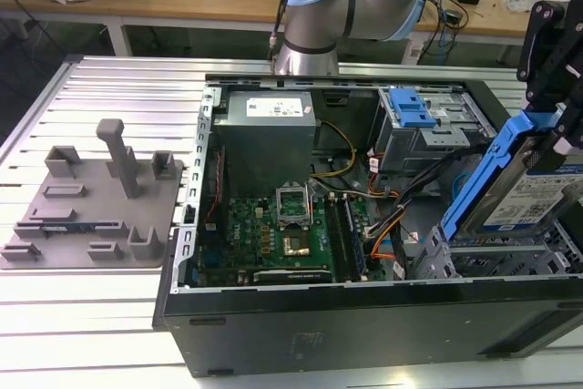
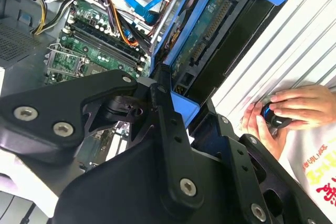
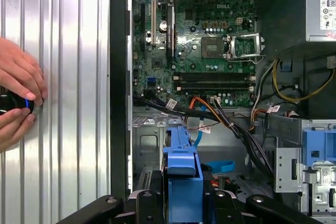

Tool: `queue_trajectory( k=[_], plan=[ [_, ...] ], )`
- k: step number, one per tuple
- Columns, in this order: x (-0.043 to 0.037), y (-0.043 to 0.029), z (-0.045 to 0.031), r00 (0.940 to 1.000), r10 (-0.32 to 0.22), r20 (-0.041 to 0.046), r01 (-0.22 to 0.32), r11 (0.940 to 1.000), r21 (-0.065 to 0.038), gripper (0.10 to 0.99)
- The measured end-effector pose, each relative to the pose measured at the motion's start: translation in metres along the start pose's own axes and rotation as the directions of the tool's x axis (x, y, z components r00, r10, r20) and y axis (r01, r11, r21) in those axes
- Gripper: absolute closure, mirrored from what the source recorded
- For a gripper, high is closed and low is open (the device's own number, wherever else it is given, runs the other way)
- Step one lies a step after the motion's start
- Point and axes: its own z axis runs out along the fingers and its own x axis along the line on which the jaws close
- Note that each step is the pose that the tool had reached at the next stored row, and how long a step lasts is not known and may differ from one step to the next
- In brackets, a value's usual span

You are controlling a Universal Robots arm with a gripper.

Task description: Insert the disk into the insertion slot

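Step in hand, by my read: approach. Gripper (image 1: 567,129) clamped on disk (image 1: 533,198), held tilted, lower edge just above slot (image 1: 474,260) in small grey cage, not yet entered. Next move calls for squaring disk with opening.

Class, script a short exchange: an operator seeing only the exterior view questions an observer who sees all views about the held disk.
Operator: What is on the disk's far face?
Observer: In the second wrist view, the disk shows a green circuit board.
Operator: Anyone near the table?
Observer: Yes. In the first wrist view, a person's hands rest on the ribbed table, around a small black device with a blue light.
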Motion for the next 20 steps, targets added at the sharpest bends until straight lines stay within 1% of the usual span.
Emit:
queue_trajectory(
  k=[5, 8, 9, 10, 14, 17, 19, 20],
  plan=[
    [0.0001, -0.0015, 0.0034, 1.0000, 0.000, 0.0000, 0.000, 1.0000, -0.001, 0.718],
    [0.0000, -0.0016, 0.0074, 1.0000, 0.000, -0.0011, 0.000, 1.0000, -0.002, 0.718],
    [0.0001, -0.0019, 0.0092, 1.0000, 0.000, 0.0009, 0.000, 1.0000, -0.001, 0.718],
    [0.0001, -0.0018, 0.0105, 1.0000, 0.000, 0.0009, 0.000, 1.0000, -0.002, 0.718],
    [0.0000, -0.0018, 0.0143, 1.0000, 0.000, 0.0000, 0.000, 1.0000, -0.003, 0.718],
    [0.0001, -0.0018, 0.0187, 1.0000, 0.000, 0.0002, 0.000, 1.0000, -0.003, 0.718],
    [0.0004, -0.0018, 0.0238, 1.0000, 0.000, 0.0001, 0.000, 1.0000, -0.003, 0.718],
    [0.0004, -0.0018, 0.0275, 1.0000, 0.000, 0.0000, 0.000, 1.0000, -0.004, 0.718]
  ],
)
